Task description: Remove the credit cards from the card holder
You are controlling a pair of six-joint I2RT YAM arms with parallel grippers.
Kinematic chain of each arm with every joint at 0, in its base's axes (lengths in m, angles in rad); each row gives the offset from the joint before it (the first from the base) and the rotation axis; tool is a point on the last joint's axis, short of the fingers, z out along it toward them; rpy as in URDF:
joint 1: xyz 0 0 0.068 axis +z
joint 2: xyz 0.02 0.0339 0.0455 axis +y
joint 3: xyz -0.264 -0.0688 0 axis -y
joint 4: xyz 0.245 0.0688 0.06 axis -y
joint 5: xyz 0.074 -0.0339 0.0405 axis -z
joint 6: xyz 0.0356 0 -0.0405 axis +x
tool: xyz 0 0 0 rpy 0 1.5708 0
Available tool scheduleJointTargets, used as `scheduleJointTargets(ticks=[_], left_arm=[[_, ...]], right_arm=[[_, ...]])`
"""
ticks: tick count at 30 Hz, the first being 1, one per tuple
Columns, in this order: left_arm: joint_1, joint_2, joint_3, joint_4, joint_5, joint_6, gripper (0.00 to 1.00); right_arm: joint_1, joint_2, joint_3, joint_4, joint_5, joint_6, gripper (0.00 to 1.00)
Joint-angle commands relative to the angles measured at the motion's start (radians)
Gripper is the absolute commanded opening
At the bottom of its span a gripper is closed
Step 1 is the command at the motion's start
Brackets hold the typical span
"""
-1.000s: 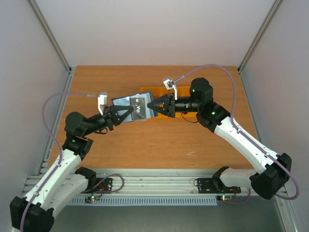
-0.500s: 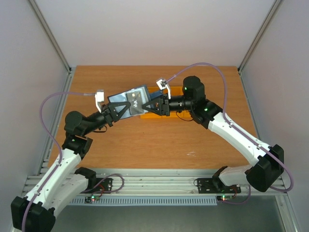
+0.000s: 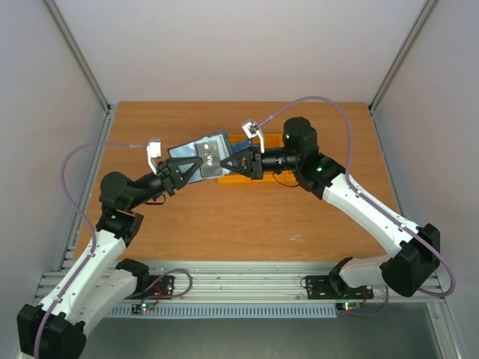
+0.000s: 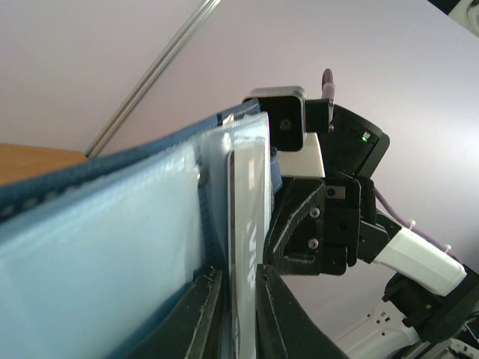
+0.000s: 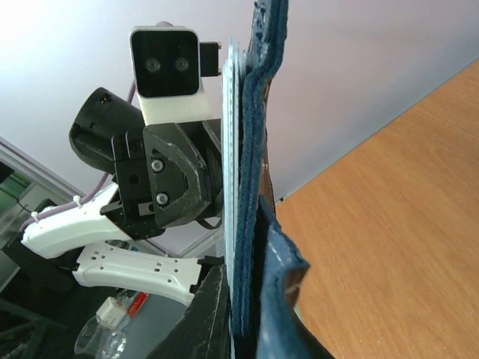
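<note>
Open card holder (image 3: pixel 196 149) clamped by right gripper, left gripper (image 3: pixel 200 167) slightly open around card and its pocket.

White-shelled left arm (image 3: pixel 96 258) and right arm (image 3: pixel 374 217), black left hand (image 4: pixel 236 295) and right hand (image 5: pixel 243 299), purple cables (image 3: pixel 325 98), white wrist cameras (image 3: pixel 154 152)

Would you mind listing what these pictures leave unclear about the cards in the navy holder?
- Card count in the dark navy folding card holder: top view too small; both wrist views edge-on.
- Orange plastic bin contents: top view, covered by right gripper.
</note>
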Motion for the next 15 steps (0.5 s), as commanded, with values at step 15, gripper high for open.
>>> scheduleJointTargets(ticks=[15], left_arm=[[0.006,0.007,0.015,0.044,0.089,0.076,0.02]], right_arm=[[-0.018,-0.048,0.026,0.053,-0.042,0.014,0.01]])
